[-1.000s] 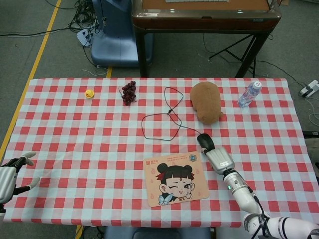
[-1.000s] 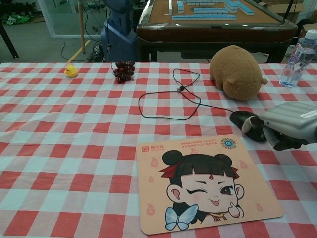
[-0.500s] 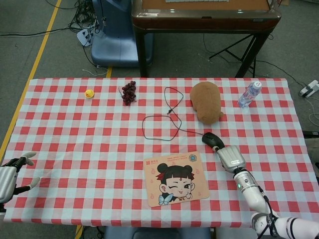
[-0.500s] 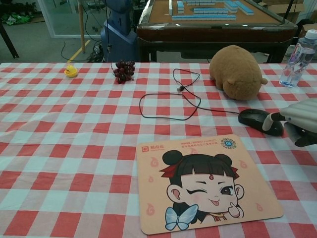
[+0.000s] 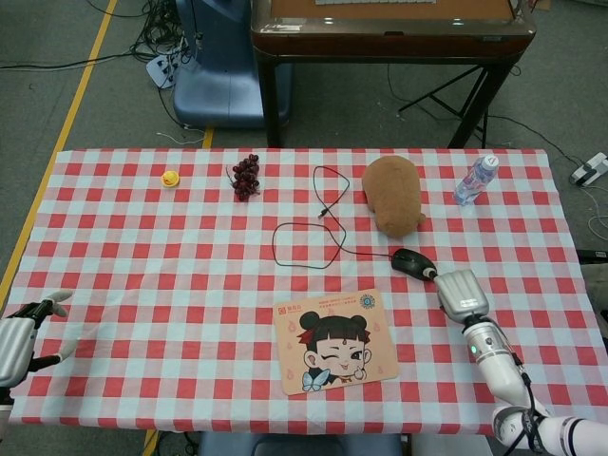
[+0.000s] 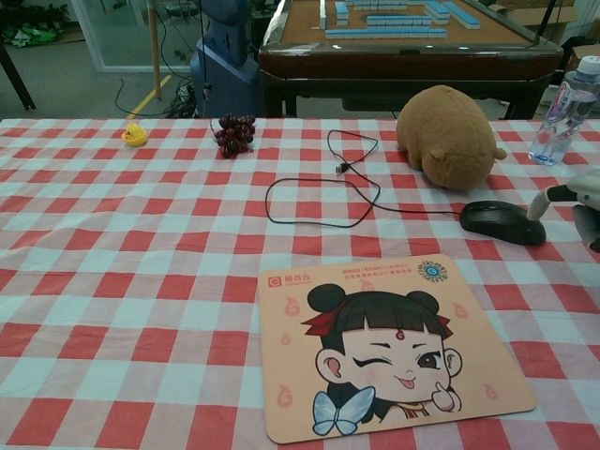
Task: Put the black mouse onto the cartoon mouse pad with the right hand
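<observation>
Checked table (image 5: 142,247) | mouse (image 5: 413,263) has slid right, farther from pad (image 5: 334,340) | right hand (image 5: 461,293) backs off, only a fingertip touching, grasping nothing | left hand (image 5: 21,334) idle, released | task slipping

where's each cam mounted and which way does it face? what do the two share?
Head view: high above the near table edge, looking steeply down on the checked table; left hand at lower left, right hand and forearm at lower right.
Chest view: low at the near edge, looking forward across the table; only the right hand at the right border.
Shared: black mouse, cartoon mouse pad, plush toy, right hand.
</observation>
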Motion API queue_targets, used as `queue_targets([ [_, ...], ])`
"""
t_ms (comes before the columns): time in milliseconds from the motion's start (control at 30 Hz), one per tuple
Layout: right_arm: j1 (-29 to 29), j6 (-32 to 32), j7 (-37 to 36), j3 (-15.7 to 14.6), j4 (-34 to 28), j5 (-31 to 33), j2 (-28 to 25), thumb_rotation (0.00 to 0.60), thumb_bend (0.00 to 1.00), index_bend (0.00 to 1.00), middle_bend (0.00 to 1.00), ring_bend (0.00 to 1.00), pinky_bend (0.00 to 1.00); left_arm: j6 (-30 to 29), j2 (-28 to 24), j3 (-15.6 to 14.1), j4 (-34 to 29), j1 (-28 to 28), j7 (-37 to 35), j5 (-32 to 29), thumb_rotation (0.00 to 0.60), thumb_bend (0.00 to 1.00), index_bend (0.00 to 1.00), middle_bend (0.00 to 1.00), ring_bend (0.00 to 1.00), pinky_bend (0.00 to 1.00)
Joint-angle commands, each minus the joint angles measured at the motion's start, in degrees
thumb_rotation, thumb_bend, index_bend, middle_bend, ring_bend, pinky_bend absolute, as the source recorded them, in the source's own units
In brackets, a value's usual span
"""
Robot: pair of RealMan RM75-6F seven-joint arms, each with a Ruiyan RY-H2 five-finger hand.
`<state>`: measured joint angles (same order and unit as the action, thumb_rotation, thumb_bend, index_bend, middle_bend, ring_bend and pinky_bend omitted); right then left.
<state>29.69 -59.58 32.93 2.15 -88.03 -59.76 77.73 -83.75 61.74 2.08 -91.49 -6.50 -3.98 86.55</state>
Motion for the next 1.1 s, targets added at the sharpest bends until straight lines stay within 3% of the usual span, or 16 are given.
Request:
queue_targets([
  [33, -1.85, -3.72, -3.24, 0.32, -1.43, -3.08, -0.96, 0.6, 0.58, 0.25, 1.0, 1.0, 1.0, -0.05, -0.05, -0.03, -0.06, 0.0, -0.05, 0.11, 0.6, 0.22, 0.29, 0.44, 0.38, 0.55],
  [67, -2.34, -5.06, -3.97, 0.71, -1.39, -3.63, -0.71, 0.6, 0.46, 0.25, 1.0, 1.0, 1.0, -0.13, -0.08, -0.06, -0.11, 0.01, -0.1, 0.24, 0.6, 0.22, 0.29, 0.44, 0.38, 0.55],
  [167, -3.31, -7.91, -5.11, 2.17, -0.82, -3.51, 0.66, 0.6, 0.25, 0.25, 1.0, 1.0, 1.0, -0.33, -0.17, -0.14, -0.19, 0.05, -0.28, 0.56, 0.6, 0.22, 0.29, 0.44, 0.38, 0.55],
  [400, -2.82, -7.72, -4.46, 5.79, -0.48, 2.36, 3.97, 0.6, 0.02, 0.25, 1.0, 1.0, 1.0, -0.41, -0.44, -0.16, -0.14, 0.04, -1.15, 0.75, 0.6, 0.22, 0.29, 0.44, 0.38, 0.55],
  [633, -1.68, -7.31, -3.28, 8.53, 0.19, 7.6, 6.95, 0.6, 0.0, 0.25, 1.0, 1.0, 1.0, -0.57, -0.72, -0.3, -0.06, 0.09, -1.94, 1.11, 0.6, 0.22, 0.29, 0.44, 0.38, 0.55],
  [933, -1.49, -5.49, -3.55, 8.5, -1.83, 9.4, 5.58, 0.6, 0.0, 0.2, 1.0, 0.98, 1.0, -0.38, -0.71, -0.41, 0.0, -0.02, -2.07, 1.26, 0.6, 0.22, 0.29, 0.44, 0.38, 0.55],
  [1100, -1.52, -5.01, -3.71, 8.33, -3.92, 9.97, 4.06, 0.6, 0.0, 0.19, 0.84, 0.87, 1.0, -0.26, -0.61, -0.51, 0.01, -0.09, -1.77, 1.38, 0.6, 0.22, 0.29, 0.44, 0.38, 0.55],
])
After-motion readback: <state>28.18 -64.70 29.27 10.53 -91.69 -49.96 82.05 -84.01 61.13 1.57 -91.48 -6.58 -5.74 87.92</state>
